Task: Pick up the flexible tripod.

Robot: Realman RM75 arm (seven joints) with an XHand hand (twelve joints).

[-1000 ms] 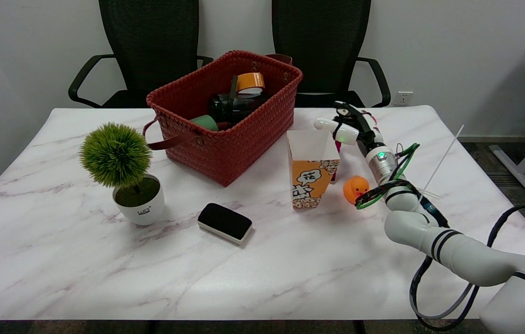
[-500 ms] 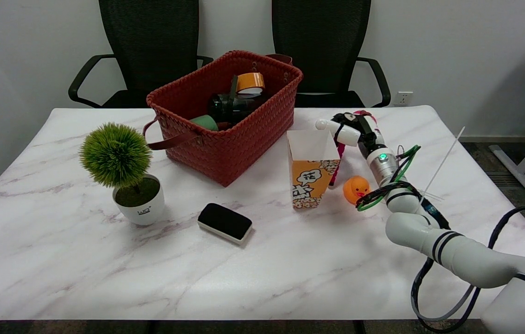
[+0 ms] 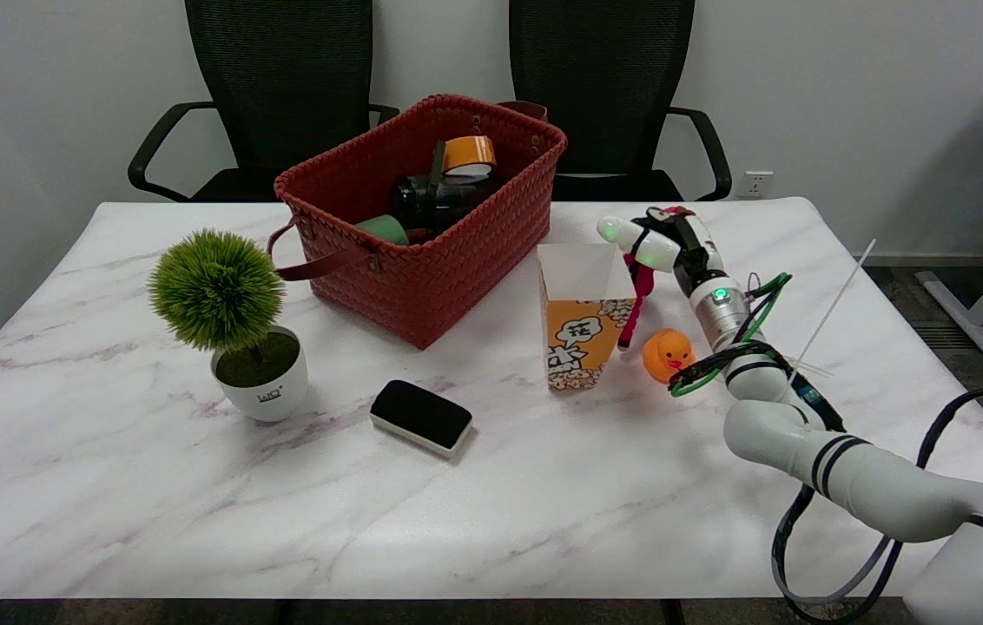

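Beside the popcorn box (image 3: 583, 312), right hand (image 3: 665, 239) gripping flexible tripod (image 3: 636, 299), pink-red bendy legs dangling, lower ends hidden

— What sits on the marble table (image 3: 196, 512)?
— A red woven basket (image 3: 422, 286) holding tape (image 3: 468, 154), a popcorn box (image 3: 585, 317) beside an orange duck (image 3: 668, 354), a black eraser (image 3: 420, 417), and a potted plant (image 3: 227, 321).
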